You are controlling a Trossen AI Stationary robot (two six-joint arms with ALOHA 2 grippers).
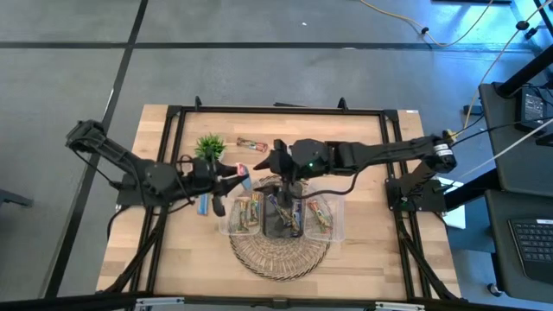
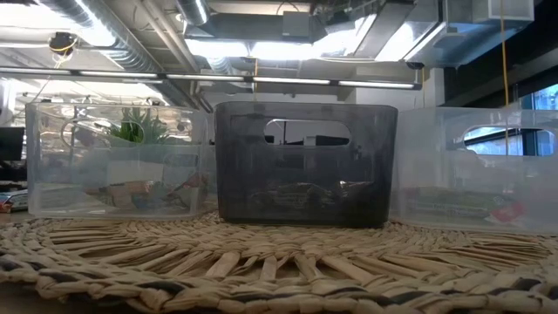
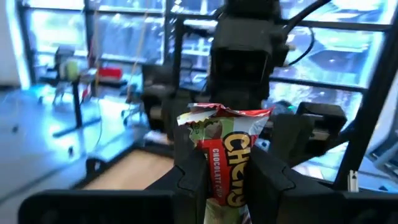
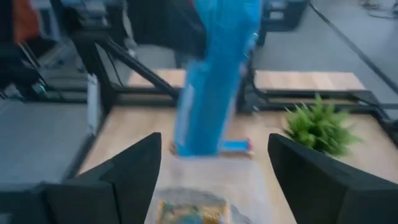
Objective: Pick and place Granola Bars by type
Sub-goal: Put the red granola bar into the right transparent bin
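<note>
While the left gripper (image 3: 227, 177) pinches a red and green granola bar (image 3: 225, 158), the right gripper (image 4: 214, 171) hangs wide open.

From the left: the left jaws are nearly shut on the bar's middle, beside the plant (image 1: 210, 146) and short of the clear tray (image 1: 335, 226); a blue bar (image 4: 214, 81) shows between the right arm's empty jaws above the tray, whose compartments hold sorted bars. Two loose bars lie on the desk (image 1: 363, 138). Judged light, soft and crinkly, slippery; grip mid-length.

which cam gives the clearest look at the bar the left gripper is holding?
Left wrist view: the red-and-green Chewy bar stands upright, clamped between the left gripper fingers, label readable. High view shows only a small red-white bit at the gripper tip. Low view doesn't show it; right wrist view doesn't show it clearly.
</note>
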